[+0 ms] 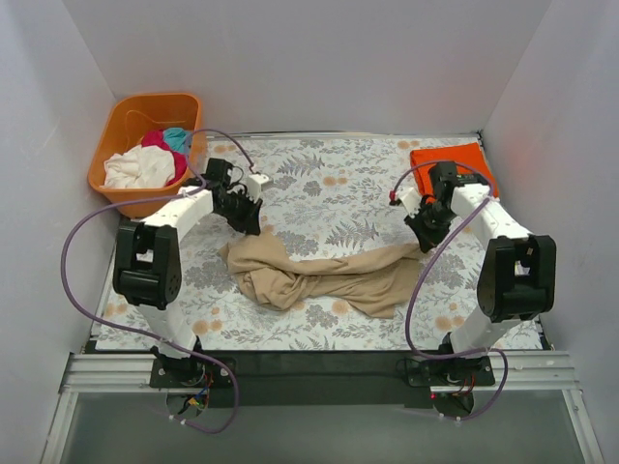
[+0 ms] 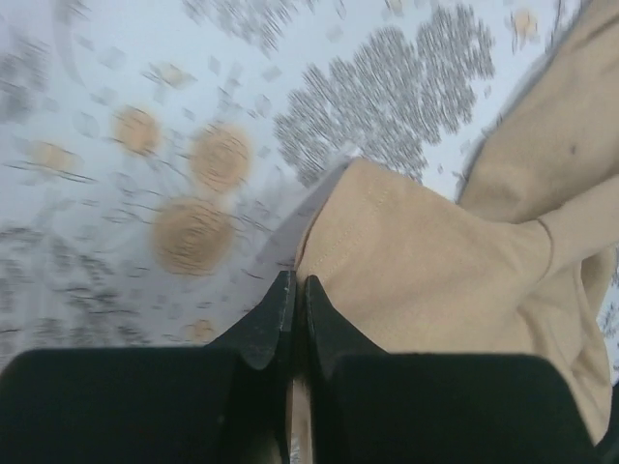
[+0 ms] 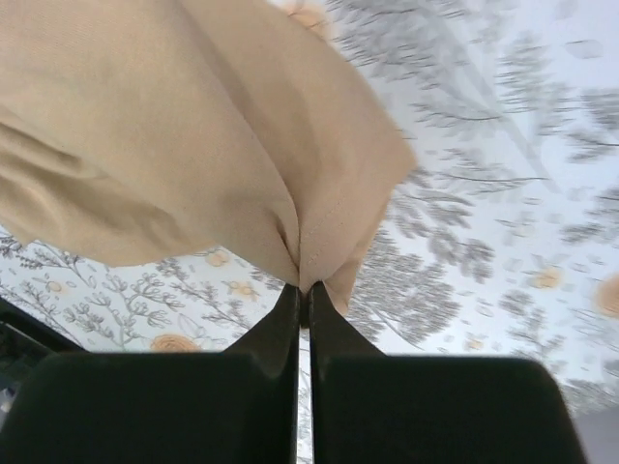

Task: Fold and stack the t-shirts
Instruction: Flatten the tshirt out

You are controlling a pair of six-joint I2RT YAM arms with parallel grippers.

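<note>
We find the large tan-beige cloth t-shirt (image 1: 319, 275) crumpled towards the front of the floral surface (image 1: 329, 184); left gripper (image 2: 295, 282) and right gripper (image 3: 303, 290) each pinch its cloth, jaws closed tight.

The tan t-shirt (image 1: 319, 275) is soft, matt cloth with a stitched hem. The counter (image 1: 329, 188) carries a matt floral-print covering; the far-left basket (image 1: 116, 126) is smooth orange plastic, and the left hand (image 2: 293, 290) and right hand (image 3: 302, 295) look matt black.

Both arms bent forward; left gripper (image 2: 295, 286) and right gripper (image 3: 303, 294) clamped tight on tan t-shirt (image 1: 319, 275).
</note>
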